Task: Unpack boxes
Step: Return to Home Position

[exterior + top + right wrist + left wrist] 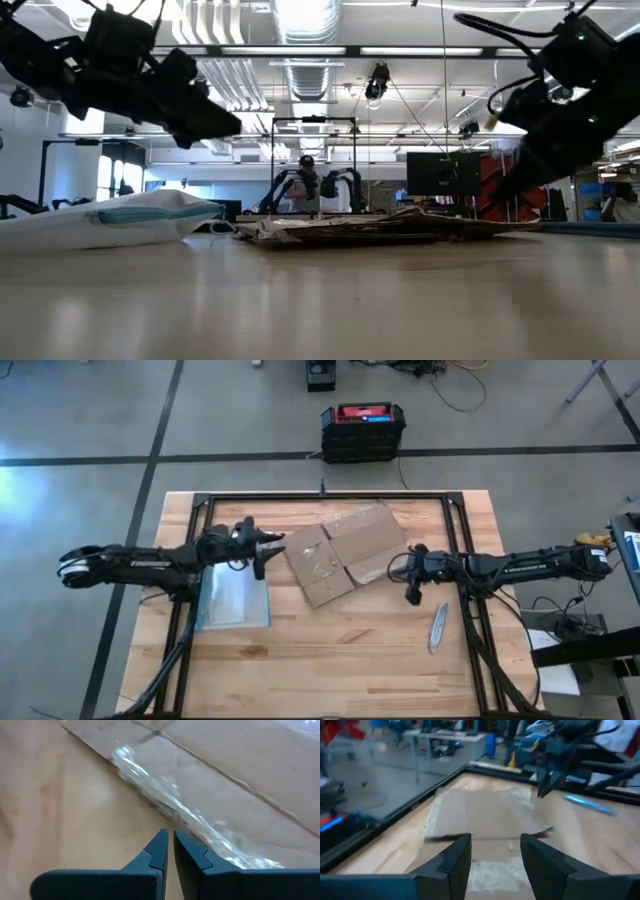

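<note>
Box [340, 555]: brown corrugated cardboard, lying fully flat, flaps spread outward; seen edge-on in the low view as a thin layered slab.
Tape [165, 800]: shiny clear strip, crinkled, along one edge of the box; further glossy patches on the box's upper face.
Table [300, 670]: pale wood, bearing the box a little behind its middle.
Left gripper [262, 555]: just off the box's left edge, raised above the wood, touching nothing.
Left jaws: part open, nothing between; fingers [457, 862] framing the box's near flap in the left wrist view.
Right gripper [412, 592]: just off the box's right-hand corner, pointed downward, clear of the cardboard.
Right jaws: drawn together to a hairline gap, empty; taped edge of the box directly ahead of the tips in the right wrist view.
Pouch [233, 600]: flat clear plastic with a blue edge, left of the box and nearer the front, partly beneath the left arm; a narrow strip of bare wood separating it from the box.
Slim grey tool [437, 628]: right of the box and nearer the front, beyond the right gripper, apart from both; kind not determinable.
Black-and-red case [362, 430]: on the floor behind the box, off the table, well apart.
</note>
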`<state>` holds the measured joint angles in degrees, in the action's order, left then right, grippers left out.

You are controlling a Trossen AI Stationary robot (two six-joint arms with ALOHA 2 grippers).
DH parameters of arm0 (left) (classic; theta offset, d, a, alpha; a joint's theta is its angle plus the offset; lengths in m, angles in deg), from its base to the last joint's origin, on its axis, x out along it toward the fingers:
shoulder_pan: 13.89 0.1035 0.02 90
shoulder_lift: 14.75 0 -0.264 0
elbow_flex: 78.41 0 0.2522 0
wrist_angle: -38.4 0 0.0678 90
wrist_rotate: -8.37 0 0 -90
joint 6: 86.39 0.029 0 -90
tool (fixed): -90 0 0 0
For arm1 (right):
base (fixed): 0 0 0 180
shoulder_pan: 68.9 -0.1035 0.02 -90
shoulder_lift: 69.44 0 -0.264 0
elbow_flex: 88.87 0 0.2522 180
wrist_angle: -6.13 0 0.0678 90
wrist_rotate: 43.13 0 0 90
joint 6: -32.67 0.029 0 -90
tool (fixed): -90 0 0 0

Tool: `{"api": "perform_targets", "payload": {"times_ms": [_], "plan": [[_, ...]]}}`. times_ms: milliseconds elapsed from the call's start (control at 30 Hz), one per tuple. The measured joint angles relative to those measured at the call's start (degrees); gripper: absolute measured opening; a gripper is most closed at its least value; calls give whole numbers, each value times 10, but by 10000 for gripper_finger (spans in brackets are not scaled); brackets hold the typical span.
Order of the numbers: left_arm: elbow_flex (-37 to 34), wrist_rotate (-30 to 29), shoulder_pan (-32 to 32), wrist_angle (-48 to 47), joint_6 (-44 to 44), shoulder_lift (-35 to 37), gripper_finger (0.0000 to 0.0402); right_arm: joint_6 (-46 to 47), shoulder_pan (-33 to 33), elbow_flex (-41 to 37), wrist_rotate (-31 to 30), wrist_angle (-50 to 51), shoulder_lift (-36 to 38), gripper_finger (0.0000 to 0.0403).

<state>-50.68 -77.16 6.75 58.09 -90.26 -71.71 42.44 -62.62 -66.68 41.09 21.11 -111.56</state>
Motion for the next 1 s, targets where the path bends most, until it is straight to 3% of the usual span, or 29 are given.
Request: {"api": "perform_targets", "payload": {"times_ms": [167,467,633,733,900,1000], "plan": [[-6,14,0,-44,33,71,155,40,0,-32,43,-2,75,14],[-7,63,0,-210,39,284,156,32,0,-50,75,10,231,14],[-7,-56,-2,-340,-34,387,155,12,0,-50,135,14,316,14],[-7,-61,-2,-384,-49,426,156,-6,0,-51,159,15,362,14],[-7,34,-3,-388,-89,469,155,-38,0,-51,134,9,421,14],[-7,50,-3,-371,-75,495,155,-17,0,-53,132,-41,418,14]]}}
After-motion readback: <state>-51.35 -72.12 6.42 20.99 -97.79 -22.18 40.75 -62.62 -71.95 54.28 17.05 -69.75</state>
